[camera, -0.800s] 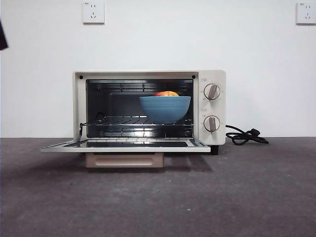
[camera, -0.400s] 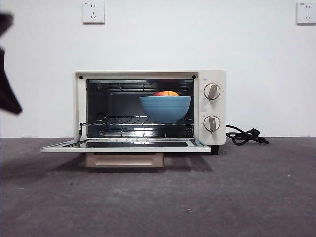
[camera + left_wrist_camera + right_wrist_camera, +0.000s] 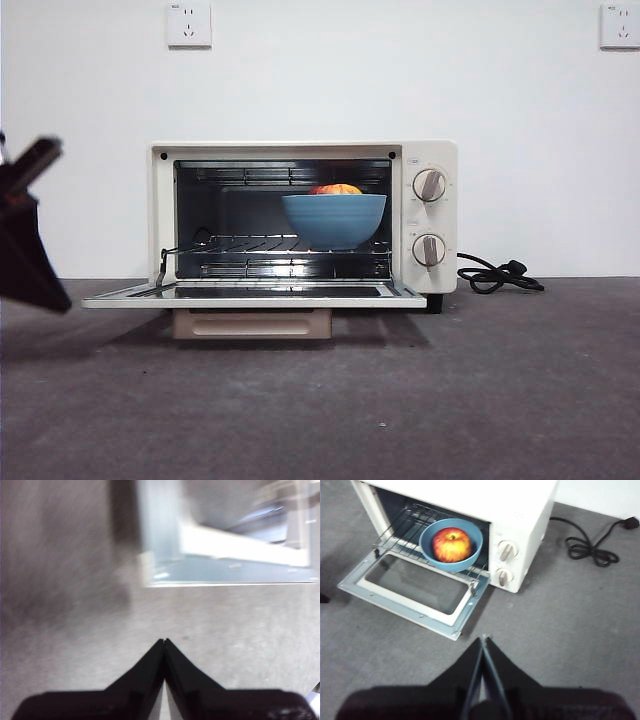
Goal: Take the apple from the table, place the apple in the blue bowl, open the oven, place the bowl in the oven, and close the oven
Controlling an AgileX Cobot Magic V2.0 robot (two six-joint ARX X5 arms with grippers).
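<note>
Sitting in bowl (image 3: 451,545) on oven (image 3: 300,215) rack, apple (image 3: 451,544) shows whole only from right wrist; left gripper (image 3: 164,642), closed empty, now lower beside door (image 3: 250,295); right gripper (image 3: 484,639) closed empty.

Oven (image 3: 303,217), cream-white w/ two knobs, stands on dark grey table (image 3: 500,400), door dropped flat open. Light-blue bowl (image 3: 334,221) sits upright on wire rack inside, toward knob side. Red-yellow apple (image 3: 451,544) rests in bowl, stem dimple up.
</note>
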